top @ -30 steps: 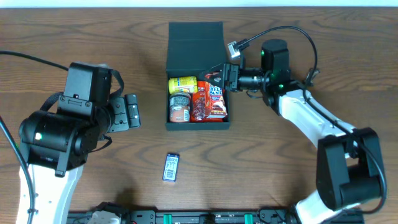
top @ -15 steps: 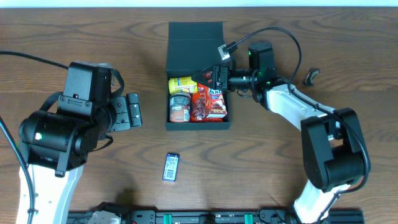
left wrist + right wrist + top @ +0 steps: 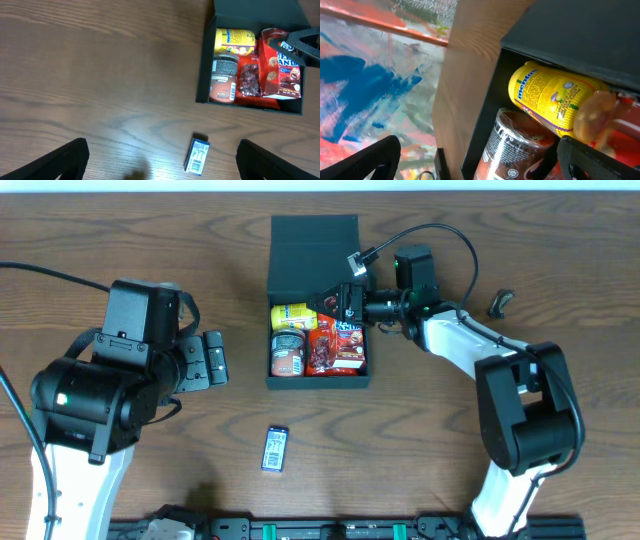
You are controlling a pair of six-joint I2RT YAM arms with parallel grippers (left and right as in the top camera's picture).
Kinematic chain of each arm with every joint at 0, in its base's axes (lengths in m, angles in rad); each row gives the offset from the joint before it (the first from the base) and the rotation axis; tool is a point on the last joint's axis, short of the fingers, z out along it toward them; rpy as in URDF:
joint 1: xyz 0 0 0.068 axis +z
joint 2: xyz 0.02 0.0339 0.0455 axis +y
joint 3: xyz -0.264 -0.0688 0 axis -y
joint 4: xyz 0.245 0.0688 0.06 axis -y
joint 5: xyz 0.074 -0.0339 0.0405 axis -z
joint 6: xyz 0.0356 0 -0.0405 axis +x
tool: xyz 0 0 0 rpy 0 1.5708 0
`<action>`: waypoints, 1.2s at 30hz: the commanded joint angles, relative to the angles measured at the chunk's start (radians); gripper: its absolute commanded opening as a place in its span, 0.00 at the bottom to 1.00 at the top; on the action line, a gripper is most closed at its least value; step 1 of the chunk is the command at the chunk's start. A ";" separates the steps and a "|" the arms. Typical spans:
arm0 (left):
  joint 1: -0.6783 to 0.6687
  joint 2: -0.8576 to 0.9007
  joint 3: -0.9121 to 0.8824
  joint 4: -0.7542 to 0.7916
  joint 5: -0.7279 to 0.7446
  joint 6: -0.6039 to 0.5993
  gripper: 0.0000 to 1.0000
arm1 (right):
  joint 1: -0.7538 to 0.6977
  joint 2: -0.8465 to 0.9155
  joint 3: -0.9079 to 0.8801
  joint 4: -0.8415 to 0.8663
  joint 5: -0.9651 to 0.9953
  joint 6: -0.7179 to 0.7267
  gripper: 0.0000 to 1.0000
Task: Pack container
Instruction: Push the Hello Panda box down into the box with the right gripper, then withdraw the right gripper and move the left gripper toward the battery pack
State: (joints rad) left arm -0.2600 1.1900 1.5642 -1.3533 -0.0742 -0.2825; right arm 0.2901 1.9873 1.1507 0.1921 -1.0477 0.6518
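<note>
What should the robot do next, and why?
Probably lower the open, empty left end effector toward the small white-and-blue rectangular packet lying on the wooden table, outside the dark matte square cardboard box. The box already holds snacks, and the right end effector is open over its far corner.

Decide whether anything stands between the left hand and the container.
Nothing visible does. Only bare wooden table lies between the open left hand and the left wall of the container. The small packet lies on the table in front of the container, off that line. The open right hand is above the container's right side.
</note>
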 commanded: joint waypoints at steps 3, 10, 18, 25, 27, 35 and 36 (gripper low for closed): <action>-0.003 -0.001 -0.001 -0.003 -0.008 0.022 0.95 | -0.001 -0.007 -0.019 0.005 0.012 -0.033 0.99; -0.003 -0.001 -0.001 -0.008 -0.008 0.022 0.95 | -0.028 -0.188 -0.019 -0.041 0.012 -0.068 0.99; -0.011 -0.034 -0.014 -0.065 -0.048 0.021 0.95 | -0.027 -0.525 -0.019 -0.571 0.414 -0.413 0.99; -0.167 -0.186 -0.256 -0.011 -0.120 -0.146 0.95 | -0.006 -0.744 -0.019 -1.006 0.905 -0.423 0.99; -0.206 -0.199 -0.341 0.032 -0.116 -0.176 0.95 | -0.006 -0.756 -0.019 -1.073 0.947 -0.421 0.99; -0.267 -0.088 -0.563 0.181 0.011 -0.199 0.95 | -0.006 -0.758 -0.022 -1.199 1.025 -0.421 0.99; -0.267 -0.056 -0.583 0.189 0.042 -0.212 0.95 | -0.006 -0.758 -0.022 -1.209 1.025 -0.421 0.99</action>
State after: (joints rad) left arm -0.5224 1.0889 1.0145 -1.1725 -0.1047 -0.4618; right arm 0.2752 1.2343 1.1320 -1.0039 -0.0635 0.2440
